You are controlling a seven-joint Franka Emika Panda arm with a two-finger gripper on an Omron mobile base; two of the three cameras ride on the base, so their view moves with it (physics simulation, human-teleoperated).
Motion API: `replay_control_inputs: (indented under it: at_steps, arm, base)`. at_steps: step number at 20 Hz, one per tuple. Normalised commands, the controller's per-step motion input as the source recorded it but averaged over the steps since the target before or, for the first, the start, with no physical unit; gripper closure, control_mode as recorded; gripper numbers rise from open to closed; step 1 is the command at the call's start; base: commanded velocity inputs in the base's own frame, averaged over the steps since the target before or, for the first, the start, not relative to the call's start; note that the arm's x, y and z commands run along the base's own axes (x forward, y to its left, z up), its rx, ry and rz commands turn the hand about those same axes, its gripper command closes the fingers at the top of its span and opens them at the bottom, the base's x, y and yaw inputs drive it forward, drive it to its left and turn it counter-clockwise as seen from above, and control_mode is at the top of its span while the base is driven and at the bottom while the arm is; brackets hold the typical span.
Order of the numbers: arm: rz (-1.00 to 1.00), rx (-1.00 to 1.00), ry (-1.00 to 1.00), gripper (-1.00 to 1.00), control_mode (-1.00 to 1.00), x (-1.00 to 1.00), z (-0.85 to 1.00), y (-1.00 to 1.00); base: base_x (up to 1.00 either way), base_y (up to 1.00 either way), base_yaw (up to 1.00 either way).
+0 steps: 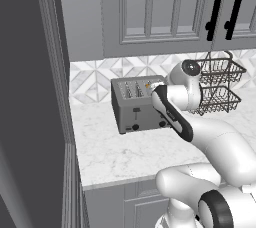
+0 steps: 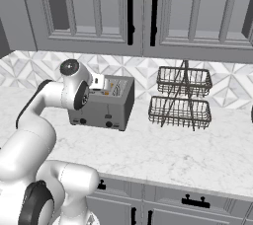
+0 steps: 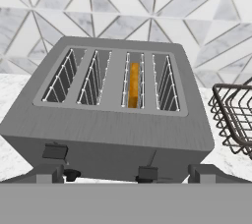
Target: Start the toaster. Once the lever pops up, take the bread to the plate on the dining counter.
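Hovering over the toaster (image 3: 115,105), gripper (image 3: 120,171) spread wide, bread (image 3: 133,84) in its slot; next, wait for the right lever (image 3: 147,173) to pop up.

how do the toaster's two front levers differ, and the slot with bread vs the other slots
On the boxy grey metal toaster, the left black lever looks higher than the right black lever. The third slot from the left holds the orange-tan bread slice; the leftmost slot shows bare wire guides. Both levers are black and front-mounted.
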Motion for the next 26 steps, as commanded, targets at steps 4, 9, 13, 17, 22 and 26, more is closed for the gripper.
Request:
replay_control_inputs:
  at_steps: [4, 9, 13, 17, 22, 26]
  arm:
    - [0.0, 0.0, 0.0, -1.0, -1.0, 0.0, 0.0, 0.0]
    - [0.0, 0.0, 0.0, -1.0, -1.0, 0.0, 0.0, 0.0]
    - [0.0, 0.0, 0.0, -1.0, -1.0, 0.0, 0.0, 0.0]
    - [0.0, 0.0, 0.0, -1.0, -1.0, 0.0, 0.0, 0.0]
    - [0.0, 0.0, 0.0, -1.0, -1.0, 0.0, 0.0, 0.0]
    - [0.0, 0.0, 0.0, -1.0, -1.0, 0.0, 0.0, 0.0]
  base:
    - [0.0, 0.0, 0.0]
    - [0.0, 0.0, 0.0]
    - [0.0, 0.0, 0.0]
    - [0.0, 0.0, 0.0]
    - [0.0, 0.0, 0.0]
    - [0.0, 0.0, 0.0]
